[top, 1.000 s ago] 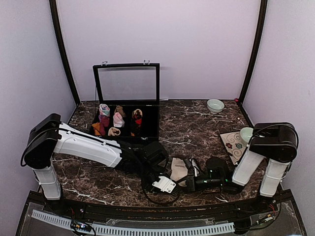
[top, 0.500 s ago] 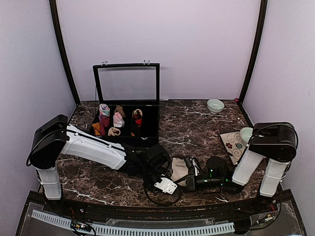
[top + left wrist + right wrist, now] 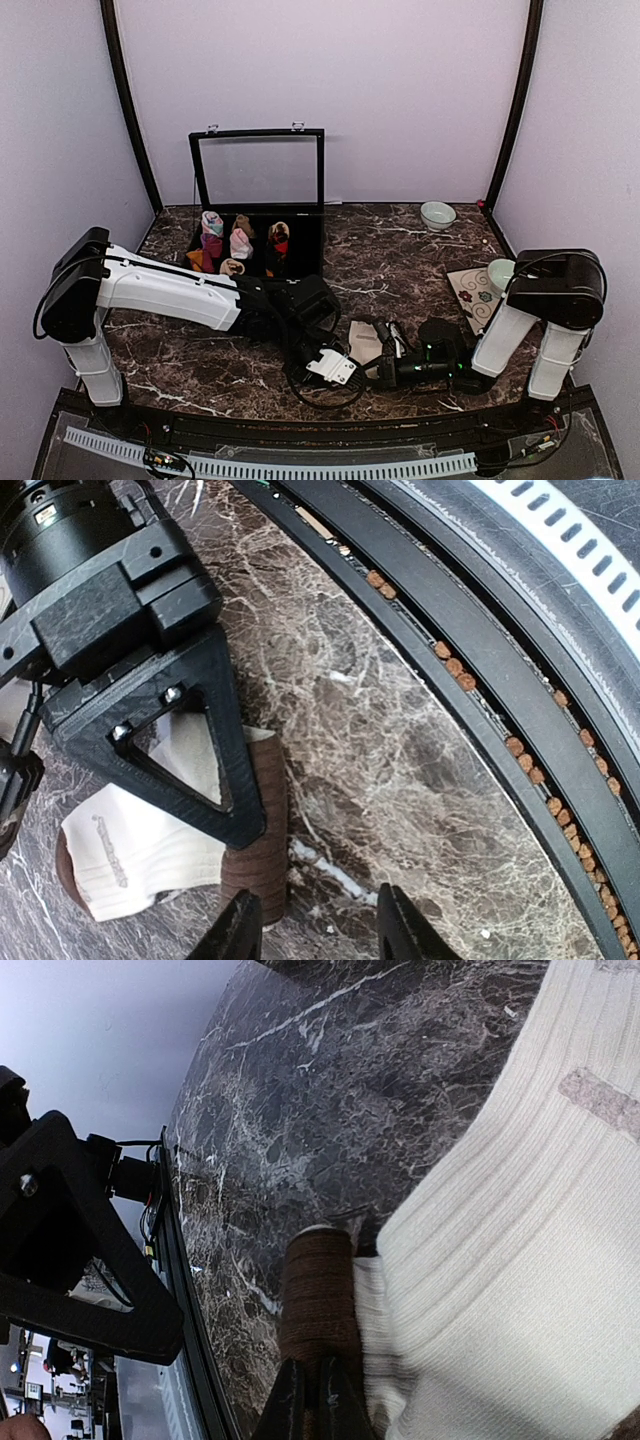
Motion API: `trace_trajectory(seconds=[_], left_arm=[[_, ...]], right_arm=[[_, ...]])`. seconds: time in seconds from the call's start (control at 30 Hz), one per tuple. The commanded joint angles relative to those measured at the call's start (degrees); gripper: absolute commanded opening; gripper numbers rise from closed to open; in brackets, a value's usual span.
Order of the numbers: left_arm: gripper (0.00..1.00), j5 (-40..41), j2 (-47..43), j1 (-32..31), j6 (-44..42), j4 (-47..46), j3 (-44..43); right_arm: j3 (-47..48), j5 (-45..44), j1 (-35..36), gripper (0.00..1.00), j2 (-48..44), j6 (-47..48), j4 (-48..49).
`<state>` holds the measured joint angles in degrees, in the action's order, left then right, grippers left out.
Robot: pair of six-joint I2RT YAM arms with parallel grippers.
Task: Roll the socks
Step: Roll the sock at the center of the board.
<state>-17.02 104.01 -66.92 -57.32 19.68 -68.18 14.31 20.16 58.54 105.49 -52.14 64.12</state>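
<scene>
Top external: box [image 3: 305,255] behind; right fingers [image 3: 287,1410] pinching cream sock [image 3: 480,1260] cuff, left fingers [image 3: 240,927] spread alongside.

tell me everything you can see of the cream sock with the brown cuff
The cream ribbed knit sock with a brown cuff lies flat on the dark marble table near the front edge. It looks soft, with a small grey mark and brown at the other end. The shut right gripper pinches the bunched cuff; the open left gripper hovers beside it, apart.
</scene>
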Motion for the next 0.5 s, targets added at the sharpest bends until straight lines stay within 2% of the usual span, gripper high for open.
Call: trace_trajectory(seconds=[0.0, 0.13, 0.47], left_arm=[[0.41, 1.9, -0.2, 0.8, 0.3, -5.2, 1.8], [0.4, 4.3, 1.1, 0.8, -1.3, -11.5, 3.8], [0.26, 3.7, 3.4, 0.8, -4.2, -12.6, 5.2]], right_arm=[[-3.3, -3.1, -0.4, 0.01, 4.7, 1.6, -21.9], [-3.4, -3.2, -0.5, 0.01, 4.4, 1.5, -22.1], [-3.7, -2.9, -0.5, 0.01, 4.8, 1.1, -21.0]])
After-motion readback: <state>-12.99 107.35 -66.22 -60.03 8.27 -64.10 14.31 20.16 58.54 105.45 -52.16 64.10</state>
